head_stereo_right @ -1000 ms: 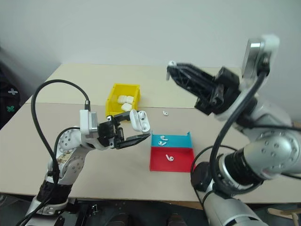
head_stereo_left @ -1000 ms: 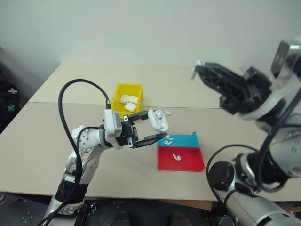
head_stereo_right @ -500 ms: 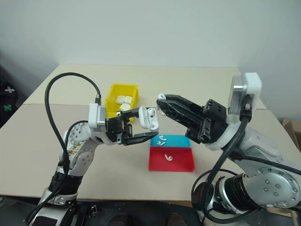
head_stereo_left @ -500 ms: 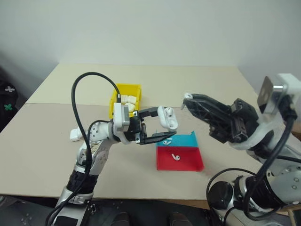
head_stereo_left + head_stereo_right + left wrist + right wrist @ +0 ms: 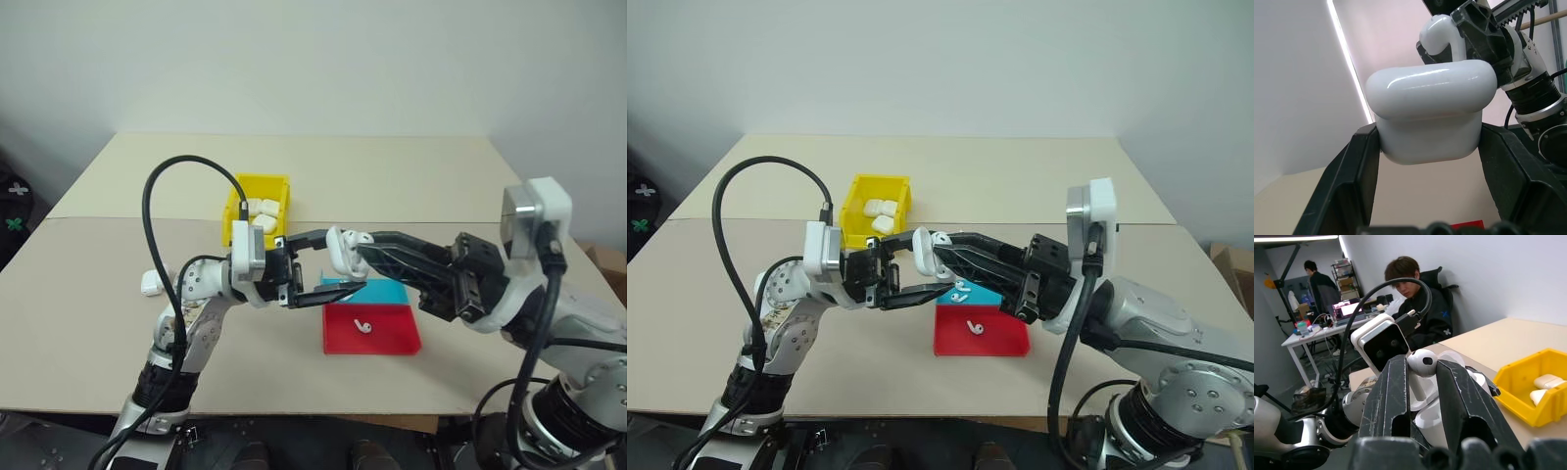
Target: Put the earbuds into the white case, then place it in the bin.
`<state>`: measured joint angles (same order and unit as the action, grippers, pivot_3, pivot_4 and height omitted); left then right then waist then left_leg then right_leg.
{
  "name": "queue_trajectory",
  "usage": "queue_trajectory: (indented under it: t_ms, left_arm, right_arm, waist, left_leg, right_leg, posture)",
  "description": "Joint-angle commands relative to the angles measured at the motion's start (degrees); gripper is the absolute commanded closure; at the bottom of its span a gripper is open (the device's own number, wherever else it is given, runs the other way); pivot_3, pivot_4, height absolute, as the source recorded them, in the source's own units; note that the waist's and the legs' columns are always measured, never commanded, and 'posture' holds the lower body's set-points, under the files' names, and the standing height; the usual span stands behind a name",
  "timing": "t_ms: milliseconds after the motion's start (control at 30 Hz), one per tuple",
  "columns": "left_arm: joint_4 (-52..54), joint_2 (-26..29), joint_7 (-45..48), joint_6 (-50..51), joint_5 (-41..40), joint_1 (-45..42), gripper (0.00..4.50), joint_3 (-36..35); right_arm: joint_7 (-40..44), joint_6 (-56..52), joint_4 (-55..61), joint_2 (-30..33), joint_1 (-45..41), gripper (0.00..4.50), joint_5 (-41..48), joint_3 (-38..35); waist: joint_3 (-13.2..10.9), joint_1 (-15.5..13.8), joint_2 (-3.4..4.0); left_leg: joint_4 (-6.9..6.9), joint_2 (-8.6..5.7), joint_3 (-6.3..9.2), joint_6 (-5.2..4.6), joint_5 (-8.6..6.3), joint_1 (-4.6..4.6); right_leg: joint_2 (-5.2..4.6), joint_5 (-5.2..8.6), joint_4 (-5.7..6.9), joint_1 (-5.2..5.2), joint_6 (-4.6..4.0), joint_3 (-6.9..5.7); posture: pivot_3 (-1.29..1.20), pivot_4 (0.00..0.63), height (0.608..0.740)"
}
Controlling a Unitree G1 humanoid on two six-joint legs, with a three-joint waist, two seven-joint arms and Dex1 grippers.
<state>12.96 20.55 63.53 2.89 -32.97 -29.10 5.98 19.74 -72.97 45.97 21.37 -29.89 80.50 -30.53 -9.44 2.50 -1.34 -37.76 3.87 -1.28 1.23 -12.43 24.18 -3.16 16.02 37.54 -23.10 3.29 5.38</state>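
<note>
My left gripper (image 5: 343,260) is shut on the white case (image 5: 342,254) and holds it in the air with its lid flipped open. From the right, my right gripper (image 5: 939,241) reaches in, shut on one of the earbuds (image 5: 1422,362). The earbud's stem points down between the fingers (image 5: 1393,396), right at the open top of the case (image 5: 1432,112). Whether the earbud touches the case I cannot tell. The yellow bin (image 5: 259,180) stands behind the left arm with several white cases (image 5: 263,210) in it.
Under the grippers lies a blue tray (image 5: 389,292) and in front of it a red tray (image 5: 387,341) holding a loose earbud (image 5: 364,325). Another white case (image 5: 150,284) lies on the table at the left. Two people (image 5: 1418,293) are at desks beyond the table.
My right gripper has swung down and leftward from high on the right, bringing the earbud up to the open case. The left gripper has kept its grip and hardly moved.
</note>
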Motion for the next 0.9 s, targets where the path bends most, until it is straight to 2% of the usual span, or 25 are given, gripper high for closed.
queue_trajectory:
  t_ms: [33,467,900]
  left_arm:
    - [2.12,-0.37,-0.72,-0.29,-0.40,-0.23,1.73,-0.42]
    - [1.90,-0.74,-0.39,-0.47,-0.47,-0.29,1.73,-0.47]
    - [1.71,-0.88,-0.37,-0.90,-0.02,0.08,1.73,-0.27]
  right_arm:
    - [-2.44,6.82,0.45,3.79,1.88,3.81,4.31,2.54]
    - [-3.49,21.64,1.10,13.92,8.15,3.81,4.80,9.68]
    - [-3.62,27.54,0.80,18.58,9.99,3.81,4.64,14.44]
  waist:
    - [0.00,-0.02,-0.01]
    - [-0.01,-0.11,-0.03]
    - [-0.02,-0.25,-0.04]
  left_leg:
    - [0.00,-0.01,0.00,0.00,0.00,0.00]
    - [0.00,0.00,0.02,0.00,0.00,0.00]
    - [0.00,0.00,0.03,0.00,0.00,0.00]
  right_leg:
    - [0.00,0.00,0.00,0.00,0.00,0.00]
    - [0.01,0.01,-0.04,0.02,0.01,-0.01]
    - [0.01,0.01,-0.05,0.02,0.01,0.00]
  posture:
    - [0.00,0.150,0.740]
    - [0.00,0.150,0.740]
    - [0.00,0.150,0.740]
